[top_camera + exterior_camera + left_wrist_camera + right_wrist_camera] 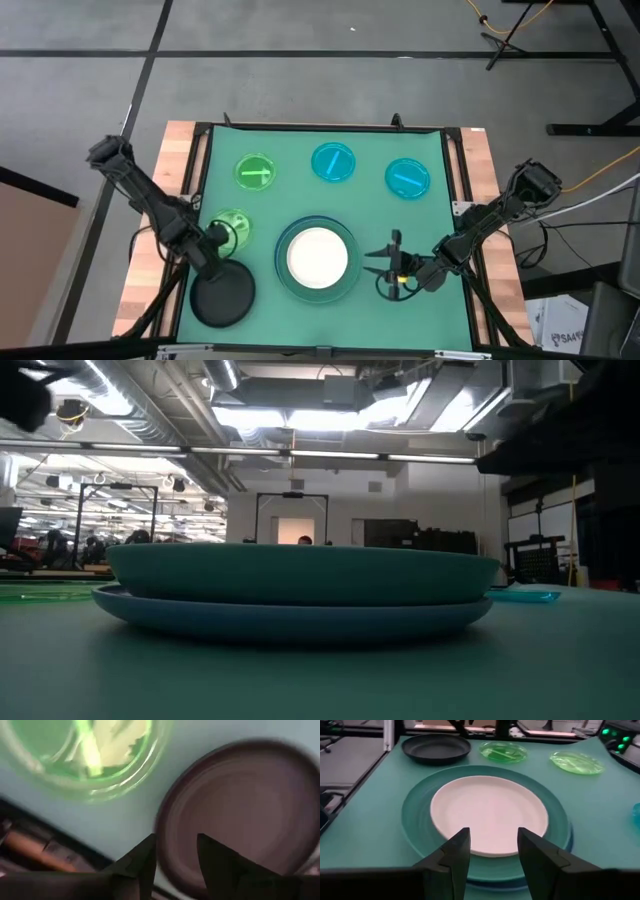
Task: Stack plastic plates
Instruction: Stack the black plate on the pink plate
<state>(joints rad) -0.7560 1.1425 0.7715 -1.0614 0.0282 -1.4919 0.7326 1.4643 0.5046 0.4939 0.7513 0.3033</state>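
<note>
- round white plastic plate point(318, 254) sits on large teal-green plate point(283, 270) over blue one point(300, 622), lower centre of high view
- left gripper point(216, 236), fingers parted, lower left between black plate point(222, 296) and small translucent green plate point(235, 222)
- right gripper point(385, 262) gapes empty, right of stack

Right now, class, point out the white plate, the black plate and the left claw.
white plate point(318, 254), high view, centre of its face.
black plate point(224, 298), high view, bare inner surface.
left claw point(175, 857), left wrist view, midway between its fingertips.
</note>
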